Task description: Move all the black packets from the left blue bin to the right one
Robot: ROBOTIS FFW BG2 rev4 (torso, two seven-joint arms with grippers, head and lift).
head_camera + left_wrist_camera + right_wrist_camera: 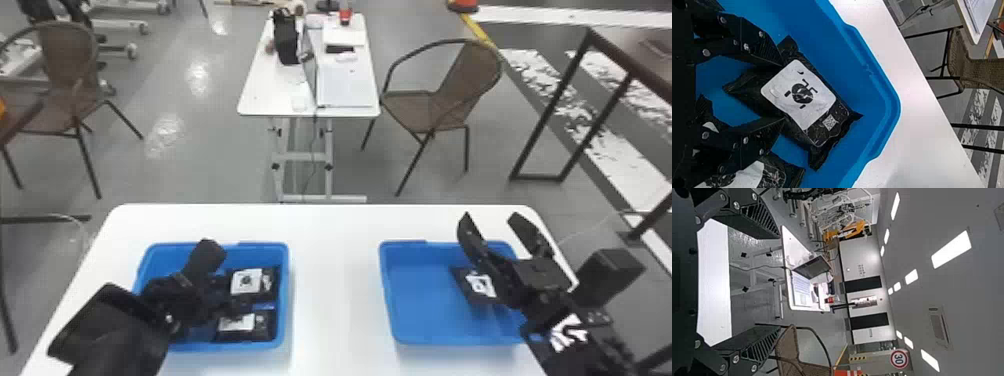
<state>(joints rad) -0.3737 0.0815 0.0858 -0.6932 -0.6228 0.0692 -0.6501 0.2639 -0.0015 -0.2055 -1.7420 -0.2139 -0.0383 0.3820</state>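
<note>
My left gripper (227,295) is down inside the left blue bin (285,295), by two black packets with white labels, the far packet (247,281) and the near packet (245,324). In the left wrist view my left gripper (783,92) stands open, its fingertips at opposite sides of a labelled packet (822,129); another packet (773,172) lies beside it. Parked over the right blue bin (417,300), my right gripper (487,225) is open and raised, and in the right wrist view the right gripper (779,282) holds nothing. One packet (477,285) lies in that bin.
Both bins stand on a white table (335,280), with a strip of tabletop between them. Beyond it are a second table (345,85) with a laptop and a brown chair (420,105).
</note>
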